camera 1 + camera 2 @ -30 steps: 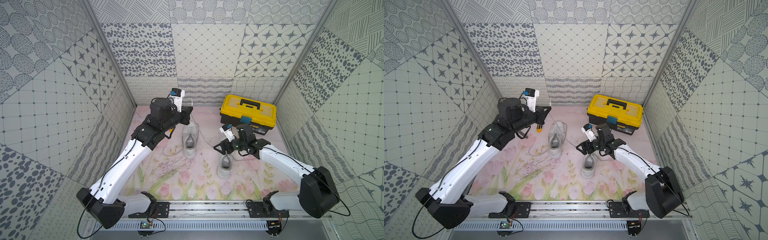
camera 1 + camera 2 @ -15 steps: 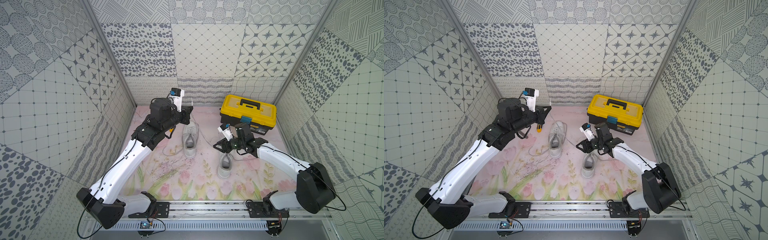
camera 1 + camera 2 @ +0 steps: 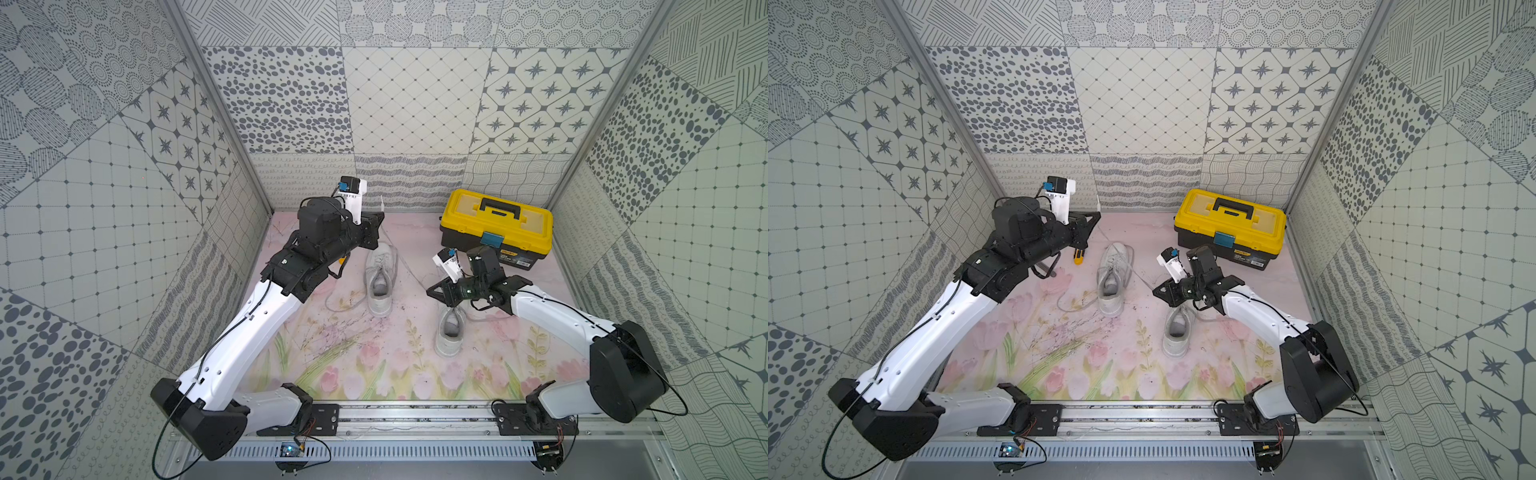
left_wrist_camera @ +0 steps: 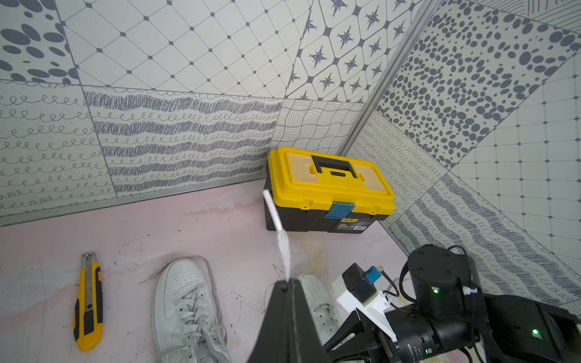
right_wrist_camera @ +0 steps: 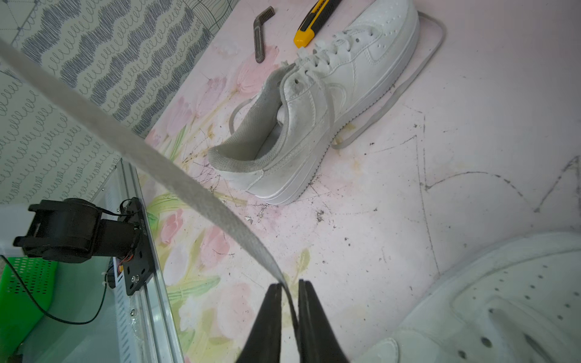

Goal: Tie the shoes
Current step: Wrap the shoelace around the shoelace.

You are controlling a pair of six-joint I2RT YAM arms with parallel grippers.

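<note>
1. The far shoe [image 3: 380, 282] and the near shoe [image 3: 449, 332] are being left upright on the floral mat [image 3: 374, 365]. They are set apart, toes toward the back wall where the yellow toolbox [image 3: 496, 220] stands, and neither is tied.
2. A lace [image 5: 176, 176] is being pinched by the right gripper [image 5: 289, 284] just above the near shoe's toe. The jaws are closed down to a slit with only the flat strand between them.
3. What appears to be the same strand is being held near its tip by the left gripper [image 4: 289, 280], jaws pressed together, raised over the far shoe's toe. The stiff tip is sticking out past the fingers.
4. The lace is being judged light, limp and fairly slick. A loop is likely to collapse unless tension is being kept on it.
5. It is best taken across its flat width, a little back from the tip. The shoes are being judged light enough to be dragged by a hard pull.
</note>
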